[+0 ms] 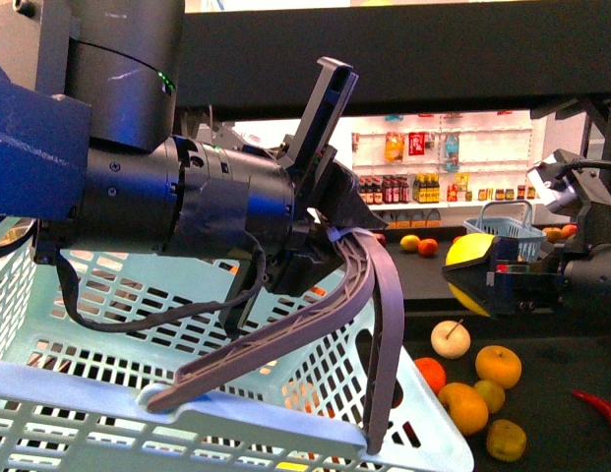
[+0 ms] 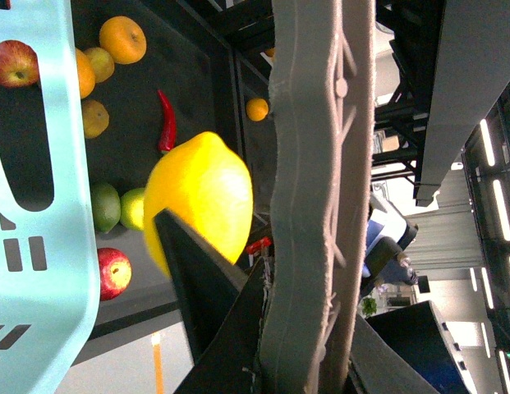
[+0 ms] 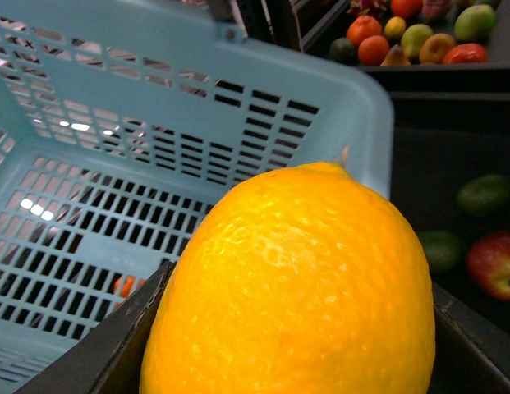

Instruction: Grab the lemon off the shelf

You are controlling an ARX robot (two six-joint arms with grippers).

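Bright yellow lemon (image 2: pixel 201 193) is pressing against a black jaw, while a red chili (image 2: pixel 165 123), limes (image 2: pixel 107 207) and an apple (image 2: pixel 113 272) are lying on the dark shelf (image 2: pixel 197 74) behind it.

In the front view, the right end effector (image 1: pixel 474 275), closed around the bright yellow oval lemon (image 1: pixel 466 258), hangs in an open gap above the flat dark tier of the black metal shelf (image 1: pixel 556 349). At its 9 o'clock the way is filled by the left end effector (image 1: pixel 264 423), whose black fingers grip the long grey curved handle of the pale blue slotted plastic basket (image 1: pixel 423 433). At 12 o'clock the thick black edge of the upper tier (image 1: pixel 384 69) limits headroom. At 6 o'clock lie a pale cream round fruit (image 1: pixel 450 339) and round orange fruits (image 1: pixel 498 366). A red chilli (image 1: pixel 600 408) lies at 5 o'clock.
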